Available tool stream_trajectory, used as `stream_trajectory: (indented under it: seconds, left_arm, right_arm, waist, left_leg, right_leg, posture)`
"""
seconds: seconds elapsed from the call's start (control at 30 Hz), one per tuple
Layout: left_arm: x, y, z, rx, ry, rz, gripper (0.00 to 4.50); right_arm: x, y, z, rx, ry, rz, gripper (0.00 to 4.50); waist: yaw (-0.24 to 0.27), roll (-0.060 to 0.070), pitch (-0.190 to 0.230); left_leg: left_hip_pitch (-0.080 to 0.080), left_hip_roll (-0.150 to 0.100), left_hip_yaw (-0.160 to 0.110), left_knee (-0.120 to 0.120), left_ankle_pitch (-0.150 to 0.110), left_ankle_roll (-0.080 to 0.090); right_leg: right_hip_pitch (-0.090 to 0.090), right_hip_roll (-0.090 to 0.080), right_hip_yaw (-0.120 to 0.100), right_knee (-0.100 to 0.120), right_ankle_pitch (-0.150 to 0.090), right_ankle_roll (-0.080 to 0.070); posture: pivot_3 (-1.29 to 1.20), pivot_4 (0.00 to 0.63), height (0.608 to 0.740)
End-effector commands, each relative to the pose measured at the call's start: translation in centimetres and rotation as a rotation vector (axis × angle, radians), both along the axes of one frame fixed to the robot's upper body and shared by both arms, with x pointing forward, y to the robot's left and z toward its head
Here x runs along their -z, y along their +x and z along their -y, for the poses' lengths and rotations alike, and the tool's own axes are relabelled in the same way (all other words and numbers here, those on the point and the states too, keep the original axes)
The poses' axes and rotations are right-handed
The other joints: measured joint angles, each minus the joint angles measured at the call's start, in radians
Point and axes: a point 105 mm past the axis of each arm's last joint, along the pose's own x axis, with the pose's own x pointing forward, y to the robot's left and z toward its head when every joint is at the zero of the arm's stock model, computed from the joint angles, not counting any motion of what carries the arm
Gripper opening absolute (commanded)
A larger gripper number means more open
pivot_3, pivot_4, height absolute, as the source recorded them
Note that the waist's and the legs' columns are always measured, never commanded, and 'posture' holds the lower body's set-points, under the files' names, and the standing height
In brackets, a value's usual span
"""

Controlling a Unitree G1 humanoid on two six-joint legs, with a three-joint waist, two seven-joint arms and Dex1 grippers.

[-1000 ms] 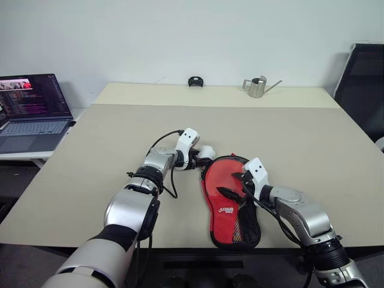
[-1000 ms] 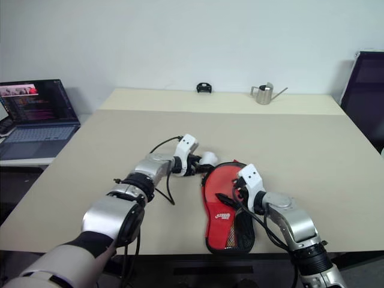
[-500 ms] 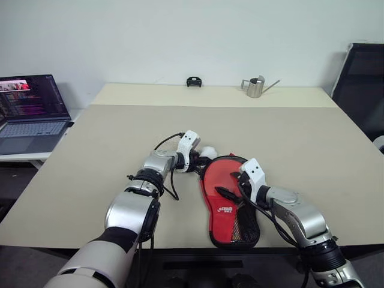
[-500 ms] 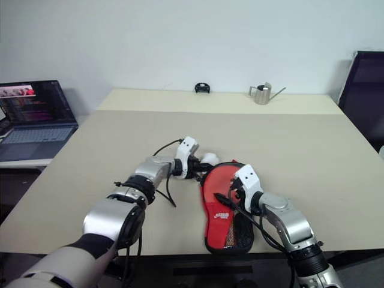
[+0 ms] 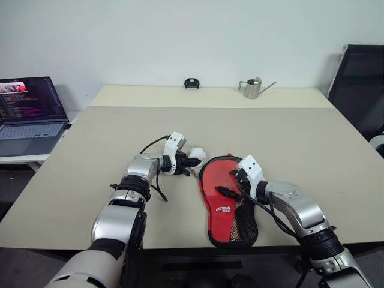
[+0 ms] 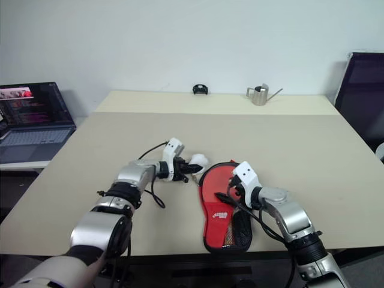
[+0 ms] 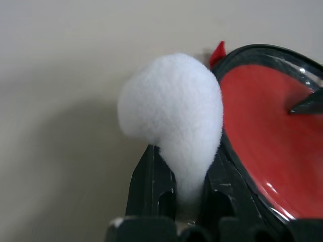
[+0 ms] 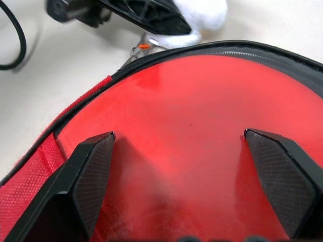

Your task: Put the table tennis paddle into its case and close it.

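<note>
A white wall backs a wide beige surface (image 5: 120,132), with an open laptop (image 5: 30,114) on a side desk to the left, a dark chair (image 5: 360,84) at the right, and a small metal watering can (image 5: 252,88) and a little black object (image 5: 192,83) at the far edge. Near the front lies the case (image 5: 225,204), red side up, mesh pocket toward the robot; the table tennis paddle cannot be told apart from it, though the glossy red under the right claw in its wrist view may be the bat's face or the pouch. The right claw (image 5: 231,183) rests over the red face, fingers spread wide, pinning rather than gripping. The left claw (image 7: 174,184) is still pressed together on a white fluffy tuft (image 7: 171,111) at the case's rim, and the left arm has drawn away to the left. That tuft looks like the zip's pull, so closing seems under way. A white logo (image 5: 225,209) on the case is too small to read.
</note>
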Motion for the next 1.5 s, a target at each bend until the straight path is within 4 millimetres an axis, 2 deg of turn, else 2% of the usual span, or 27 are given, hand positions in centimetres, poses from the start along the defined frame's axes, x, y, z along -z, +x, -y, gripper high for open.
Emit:
stream_trajectory:
  seconds: [0.03, 0.3, 0.5, 0.7, 0.87, 1.1, 1.5]
  left_arm:
    - [-2.5, -0.4, 0.3, 0.038, -0.036, 0.063, 0.14]
    - [-3.6, -4.0, 1.3, 0.176, -0.056, 0.036, 0.14]
    - [-3.1, -4.5, 0.7, 0.163, -0.033, 0.016, 0.14]
    - [-2.8, -2.7, 1.3, 0.111, 0.013, 0.085, 0.14]
    - [-3.8, -0.5, 3.5, 0.087, 0.007, 0.171, 0.14]
    - [-4.1, 0.4, 6.0, 0.148, 0.026, 0.213, 0.14]
    - [-4.0, 2.9, 6.8, 0.021, 0.142, 0.304, 0.14]
  right_arm:
    - [4.4, -0.8, 1.2, 0.048, -0.077, -0.15, 4.5]
    - [5.0, -1.2, -0.2, 0.039, -0.063, -0.166, 4.5]
    - [5.1, -1.3, -1.1, 0.039, -0.048, -0.17, 4.5]
    - [5.3, -1.4, -1.7, 0.04, -0.036, -0.176, 4.5]
    - [5.6, -1.2, -1.9, 0.048, -0.035, -0.182, 4.5]
    - [6.2, -1.0, -1.4, 0.076, -0.045, -0.197, 4.5]
    - [7.0, -1.0, -1.0, 0.099, -0.046, -0.226, 4.5]
  waist:
    - [0.001, -0.001, -0.001]
    - [-0.002, 0.0, -0.002]
    - [-0.003, 0.0, -0.003]
    - [-0.001, 0.0, -0.002]
    - [0.001, 0.0, -0.003]
    - [-0.003, 0.0, -0.003]
    - [0.0, -0.001, -0.003]
  left_leg:
    - [0.0, 0.0, 0.0, 0.0, 0.0, 0.0]
    - [0.016, 0.001, -0.002, -0.002, 0.0, 0.0]
    - [0.019, 0.002, -0.002, -0.003, 0.0, 0.0]
    - [0.018, 0.002, -0.002, -0.003, 0.0, 0.0]
    - [0.018, 0.002, -0.002, -0.003, 0.0, 0.0]
    - [0.018, 0.001, -0.002, -0.003, 0.0, 0.0]
    - [0.018, 0.001, -0.002, -0.003, 0.0, 0.0]
  right_leg:
    - [0.0, 0.0, 0.0, 0.001, 0.0, 0.0]
    - [0.017, 0.0, 0.0, -0.004, 0.0, 0.0]
    - [0.018, 0.0, 0.001, -0.004, 0.0, 0.0]
    - [0.018, 0.0, 0.001, -0.005, 0.0, 0.0]
    - [0.018, 0.0, 0.0, -0.005, 0.0, 0.0]
    - [0.018, 0.0, 0.0, -0.005, 0.0, 0.0]
    - [0.019, 0.0, -0.001, -0.006, 0.0, 0.0]
  posture:
    - [0.0, 0.15, 0.74]
    - [0.0, 0.15, 0.74]
    - [0.0, 0.15, 0.74]
    - [0.0, 0.15, 0.74]
    - [0.0, 0.15, 0.74]
    - [0.0, 0.15, 0.74]
    - [0.0, 0.15, 0.74]
